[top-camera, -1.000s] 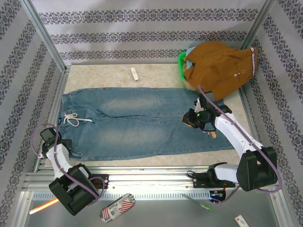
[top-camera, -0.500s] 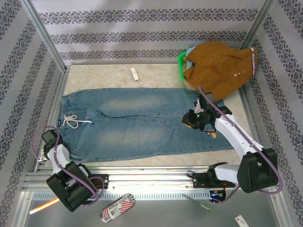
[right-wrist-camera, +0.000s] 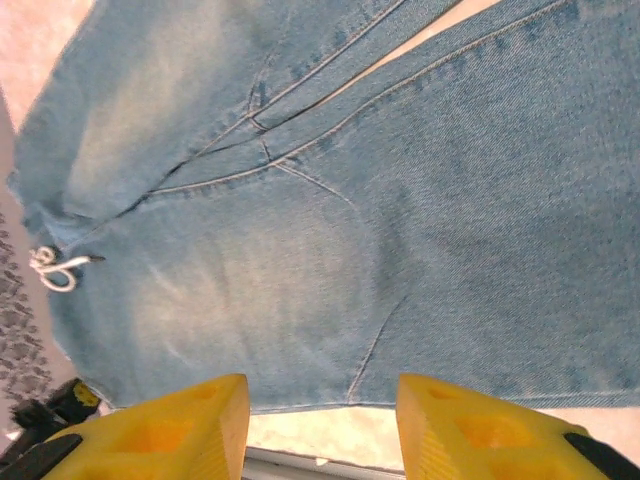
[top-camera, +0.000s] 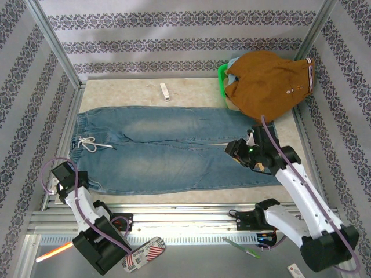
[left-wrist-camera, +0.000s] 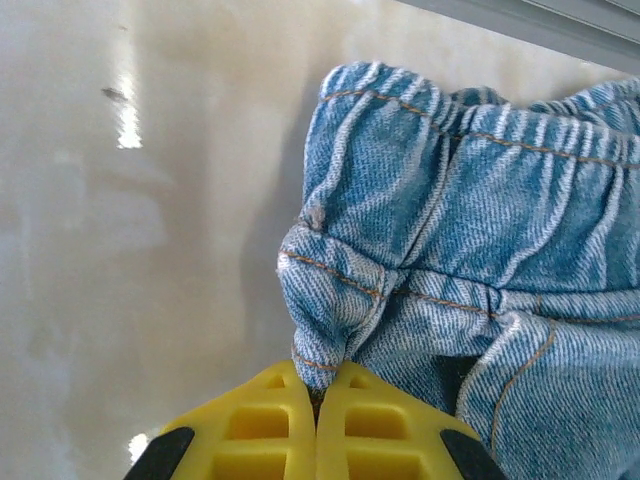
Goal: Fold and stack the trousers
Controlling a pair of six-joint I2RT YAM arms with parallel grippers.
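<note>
Faded blue trousers [top-camera: 174,147] lie spread flat across the worktop [top-camera: 191,92], waistband [left-wrist-camera: 400,190] to the left, as the left jaws pinch tight on the waistband's near corner and the right jaws hang open, holding nothing, above the near leg toward the right.

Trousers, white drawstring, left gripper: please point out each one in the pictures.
trousers [top-camera: 174,153]: top external view, middle of the spread denim.
white drawstring [top-camera: 87,145]: top external view, on its bow near the waistband.
left gripper [left-wrist-camera: 318,385]: left wrist view, where its shut yellow fingertips meet on the waistband corner.
</note>
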